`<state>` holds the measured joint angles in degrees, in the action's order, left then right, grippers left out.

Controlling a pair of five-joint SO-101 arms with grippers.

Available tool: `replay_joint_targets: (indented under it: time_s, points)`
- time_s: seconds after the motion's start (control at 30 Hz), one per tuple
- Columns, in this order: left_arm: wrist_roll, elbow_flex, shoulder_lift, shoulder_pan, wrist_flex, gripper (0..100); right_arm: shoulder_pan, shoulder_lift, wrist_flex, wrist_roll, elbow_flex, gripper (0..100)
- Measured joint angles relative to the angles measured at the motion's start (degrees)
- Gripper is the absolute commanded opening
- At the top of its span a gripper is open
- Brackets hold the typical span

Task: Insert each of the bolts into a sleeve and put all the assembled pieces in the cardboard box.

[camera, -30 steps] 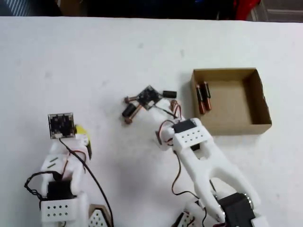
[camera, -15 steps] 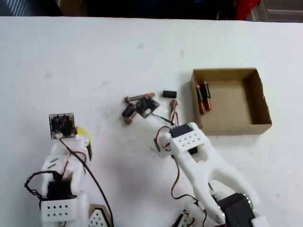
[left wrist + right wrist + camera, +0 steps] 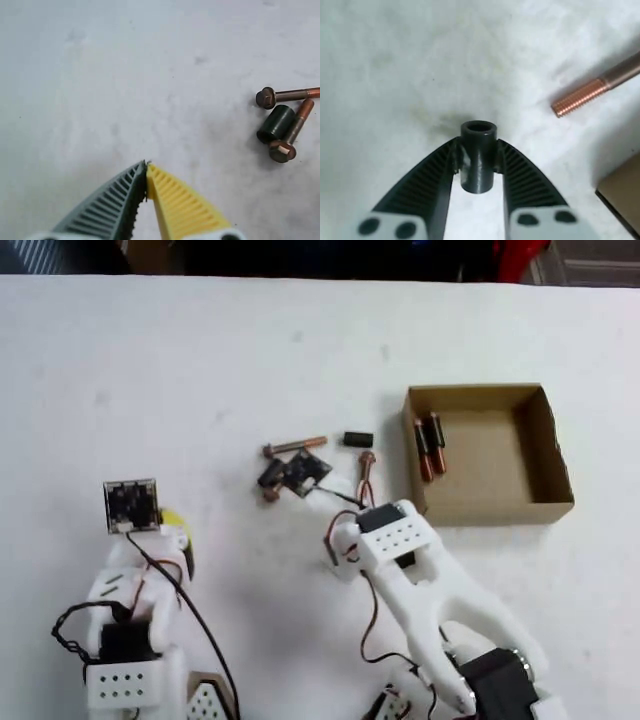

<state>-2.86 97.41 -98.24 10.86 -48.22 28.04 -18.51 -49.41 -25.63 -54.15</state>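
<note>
**Holding one sleeve, bolt lying close by**

Your right gripper (image 3: 477,145) pinches a black sleeve (image 3: 478,160) at mid-height, open bore showing. It looks light, stiff and slick, so a grip near the rim would likely let it pivot. The arm stretches forward, wrist pitched down. Just beside it lies a bolt (image 3: 580,97), threaded end nearest; take it by the plain shank. Your left gripper (image 3: 146,172) sits closed on nothing, arm folded back. Beyond it, a second sleeve (image 3: 275,123) touches another bolt (image 3: 292,131). Farthest, the cardboard box (image 3: 475,390) holds two assembled pieces (image 3: 430,448).
</note>
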Motion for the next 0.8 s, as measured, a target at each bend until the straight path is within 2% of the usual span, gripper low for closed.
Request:
replay_joint_targets:
  time_s: [0.27, 0.53, 0.8]
  points:
    - [0.0, 0.0, 0.0, 0.0, 0.0, 2, 2.6, 0.0, 0.0, -0.5, 0.0, 10.4]
    - [0.0, 0.0, 0.0, 0.0, 0.0, 2, 2.9, 0.0, 0.0, -0.5, 0.0, 10.9]
    - [0.0, 0.0, 0.0, 0.0, 0.0, 2, 2.9, 7.5, 0.0, -3.1, 2.7, 10.5]
